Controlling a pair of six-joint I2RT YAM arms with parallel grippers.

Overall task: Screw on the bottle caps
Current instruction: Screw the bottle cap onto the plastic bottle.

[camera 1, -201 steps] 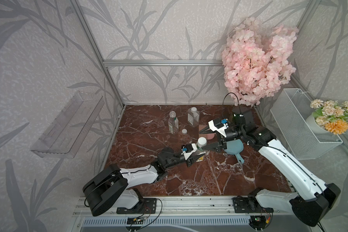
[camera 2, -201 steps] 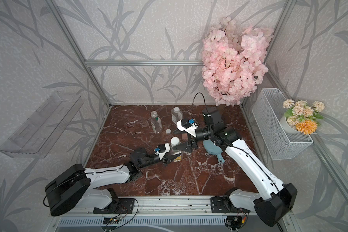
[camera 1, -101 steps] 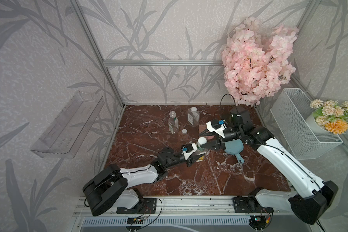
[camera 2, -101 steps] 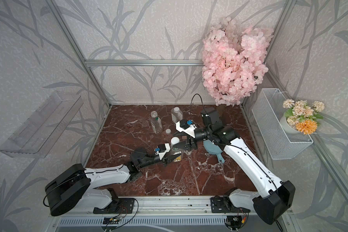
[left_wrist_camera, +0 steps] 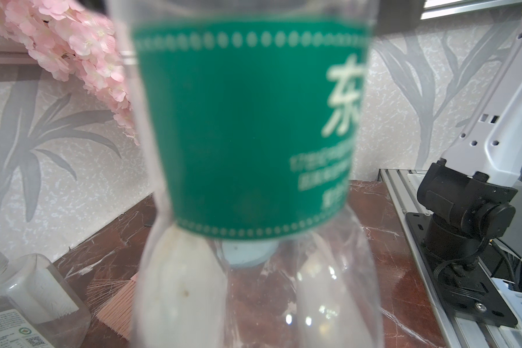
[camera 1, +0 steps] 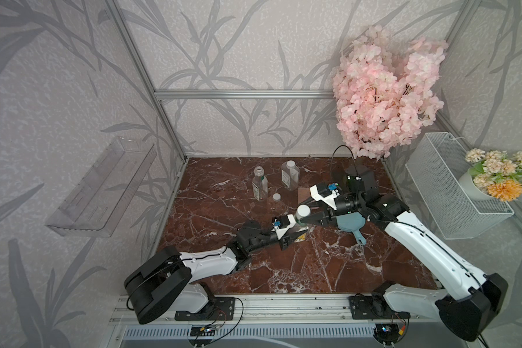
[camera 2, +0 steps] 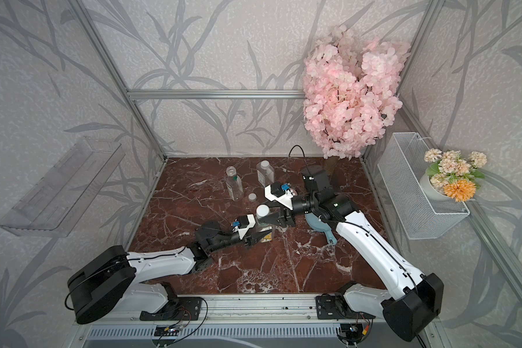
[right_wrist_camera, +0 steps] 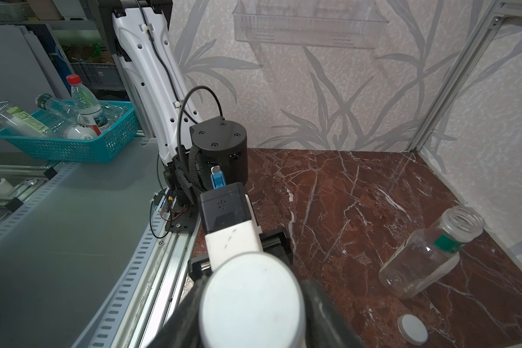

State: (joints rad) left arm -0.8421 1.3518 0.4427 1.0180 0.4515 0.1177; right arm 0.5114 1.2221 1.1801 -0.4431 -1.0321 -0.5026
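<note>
My left gripper clamped on clear round green-labelled plastic bottle mid-table, label seen only in left wrist view, right wrist view alone shows my right gripper fingers pressing both sides of its round white screw cap, second white cap loose beside open clear bottle.
</note>
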